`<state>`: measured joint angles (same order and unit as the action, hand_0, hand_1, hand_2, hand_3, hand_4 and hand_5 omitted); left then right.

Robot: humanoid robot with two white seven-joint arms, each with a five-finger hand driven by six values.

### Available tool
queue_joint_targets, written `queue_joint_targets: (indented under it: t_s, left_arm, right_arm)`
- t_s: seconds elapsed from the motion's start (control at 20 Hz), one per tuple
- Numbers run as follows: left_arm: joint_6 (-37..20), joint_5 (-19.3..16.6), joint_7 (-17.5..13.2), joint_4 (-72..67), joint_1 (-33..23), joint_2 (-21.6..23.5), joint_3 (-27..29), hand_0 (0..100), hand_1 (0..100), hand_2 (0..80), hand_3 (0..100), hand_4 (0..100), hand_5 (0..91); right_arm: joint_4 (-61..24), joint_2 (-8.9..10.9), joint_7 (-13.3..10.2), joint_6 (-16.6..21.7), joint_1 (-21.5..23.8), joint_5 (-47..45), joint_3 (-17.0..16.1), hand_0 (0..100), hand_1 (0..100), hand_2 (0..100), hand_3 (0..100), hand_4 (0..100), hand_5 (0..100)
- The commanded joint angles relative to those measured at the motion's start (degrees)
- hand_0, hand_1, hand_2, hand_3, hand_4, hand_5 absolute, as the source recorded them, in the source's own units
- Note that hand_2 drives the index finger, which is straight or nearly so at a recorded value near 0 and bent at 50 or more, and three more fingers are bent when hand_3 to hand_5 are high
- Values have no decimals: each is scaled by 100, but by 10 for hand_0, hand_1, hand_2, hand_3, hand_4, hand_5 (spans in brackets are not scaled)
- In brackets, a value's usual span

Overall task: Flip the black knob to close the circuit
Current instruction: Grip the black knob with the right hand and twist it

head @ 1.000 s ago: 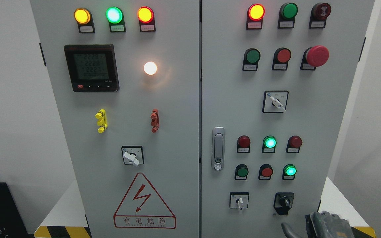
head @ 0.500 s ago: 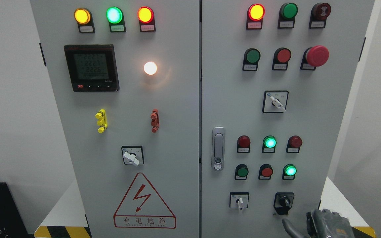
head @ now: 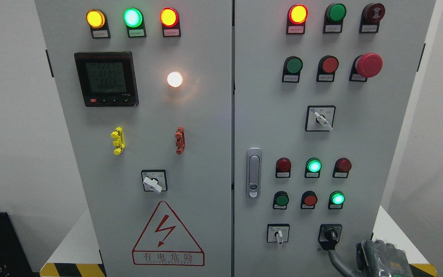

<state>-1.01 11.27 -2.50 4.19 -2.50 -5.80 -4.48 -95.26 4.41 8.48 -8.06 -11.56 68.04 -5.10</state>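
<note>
Head view: grey two-door electrical cabinet (head: pixel 206 123) filling most of the frame, standing on a white surface (head: pixel 75 242) with yellow-and-black hazard striping at its front edge. Black rotary knob (head: pixel 330 234) low on the right door, lower right of the frame, on a black square plate, its pointer tilted toward the lower left. Right hand (head: pixel 375 257), dark grey, entering from the bottom edge at lower right; one long finger (head: pixel 335 257) stretched up and to the left, tip touching or just under the knob's lower edge, contact too close to judge. Remaining fingers bunched at the palm, partly cut off by the frame edge; nothing pinched between them. White selector switch (head: pixel 279 234) just left of the knob, on the same row. Above it, a row of green, red and lit green buttons (head: pixel 310 200), then red, lit green and red lamps (head: pixel 313 165). Red mushroom stop button (head: pixel 368 64) in the upper right. Silver door handle (head: pixel 253 172) beside the seam between the doors. On the left door: black digital meter (head: pixel 107 79), glowing white lamp (head: pixel 174 79), red triangular lightning warning sign (head: pixel 167 234).
</note>
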Motion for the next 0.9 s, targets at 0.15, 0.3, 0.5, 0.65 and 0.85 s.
queue_joint_targets:
  t_s: [0.15, 0.3, 0.5, 0.65, 0.85]
  left_arm:
    - [-4, -10, 4, -6, -4, 0, 0, 120, 556, 0, 0, 0, 0]
    - [-4, 7, 4, 3, -4, 0, 0, 120, 556, 0, 0, 0, 0]
    - [-4, -10, 4, 3, -4, 0, 0, 120, 556, 0, 0, 0, 0]
    - [-4, -10, 4, 3, -4, 0, 0, 120, 556, 0, 0, 0, 0]
    - [-4, -10, 4, 3, -4, 0, 0, 120, 556, 0, 0, 0, 0]
  right_arm:
    - [78, -10, 31, -125, -92, 8, 114, 0, 107, 933, 1000, 859, 883]
    - [113, -10, 31, -143, -171, 8, 123, 0, 110, 933, 1000, 860, 885]
    - [95, -36, 31, -143, -189, -1, 132, 0, 109, 933, 1000, 860, 886]
    - [95, -36, 31, -143, -189, 8, 124, 0, 108, 933, 1000, 861, 888]
    - [104, -36, 31, -239, -198, -1, 141, 0, 103, 932, 1000, 861, 889]
